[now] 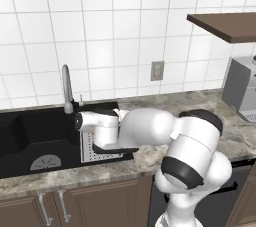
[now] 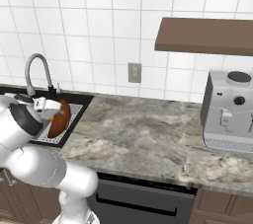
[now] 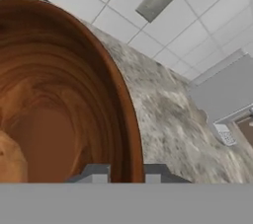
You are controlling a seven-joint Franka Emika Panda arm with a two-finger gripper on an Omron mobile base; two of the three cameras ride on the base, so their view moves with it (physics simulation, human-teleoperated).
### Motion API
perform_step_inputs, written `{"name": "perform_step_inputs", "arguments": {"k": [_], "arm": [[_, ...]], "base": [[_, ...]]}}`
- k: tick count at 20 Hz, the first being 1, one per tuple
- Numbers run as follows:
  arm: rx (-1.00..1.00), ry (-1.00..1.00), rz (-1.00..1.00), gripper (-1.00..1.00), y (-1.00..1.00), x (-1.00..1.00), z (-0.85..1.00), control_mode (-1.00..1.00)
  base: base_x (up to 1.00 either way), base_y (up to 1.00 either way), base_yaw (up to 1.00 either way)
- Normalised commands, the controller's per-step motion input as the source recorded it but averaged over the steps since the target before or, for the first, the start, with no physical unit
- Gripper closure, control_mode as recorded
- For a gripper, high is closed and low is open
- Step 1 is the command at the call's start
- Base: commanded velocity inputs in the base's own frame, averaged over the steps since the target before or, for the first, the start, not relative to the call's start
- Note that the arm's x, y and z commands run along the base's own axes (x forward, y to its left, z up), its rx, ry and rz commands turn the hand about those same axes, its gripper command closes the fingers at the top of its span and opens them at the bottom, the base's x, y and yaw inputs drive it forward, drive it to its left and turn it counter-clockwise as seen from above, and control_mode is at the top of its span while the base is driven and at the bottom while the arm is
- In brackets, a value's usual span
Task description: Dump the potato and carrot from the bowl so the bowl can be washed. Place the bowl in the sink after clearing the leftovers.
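The reddish-brown wooden bowl (image 2: 59,118) is tipped up on its edge over the grey perforated tray (image 2: 54,138) at the right end of the black sink (image 1: 30,136). My gripper (image 2: 51,106) is shut on the bowl's rim. In the hand view the bowl (image 3: 59,94) takes up the left side, and the gripper (image 3: 125,173) straddles its rim with one fingertip on each side. A pale tan lump (image 3: 10,161) lies low inside the bowl; I cannot tell what it is. The carrot is out of view. The hand (image 1: 97,123) hangs over the tray (image 1: 95,152).
A curved silver faucet (image 1: 66,88) stands behind the sink. Marble counter (image 2: 143,129) stretches right to a grey coffee machine (image 2: 232,112) under a brown shelf (image 2: 205,35). A wall outlet (image 2: 134,72) sits on the tiled wall.
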Motion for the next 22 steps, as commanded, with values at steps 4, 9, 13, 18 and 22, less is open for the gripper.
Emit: {"name": "perform_step_inputs", "arguments": {"k": [4,9,13,18,22], "arm": [[-0.34,-0.08,0.0,1.0,0.27,0.0,0.0,-1.0],[-0.26,-0.18,0.0,1.0,0.3,-0.01,0.23,-1.0],[-0.1,-0.11,0.0,1.0,0.09,0.0,0.19,-1.0],[-0.08,-0.07,0.0,1.0,0.08,0.0,0.2,-1.0],[-0.05,0.02,0.0,1.0,0.0,0.0,0.03,-1.0]], "base": [[0.0,0.0,0.0],[0.0,0.0,0.0],[0.0,0.0,0.0],[0.0,0.0,0.0],[0.0,0.0,0.0]]}}
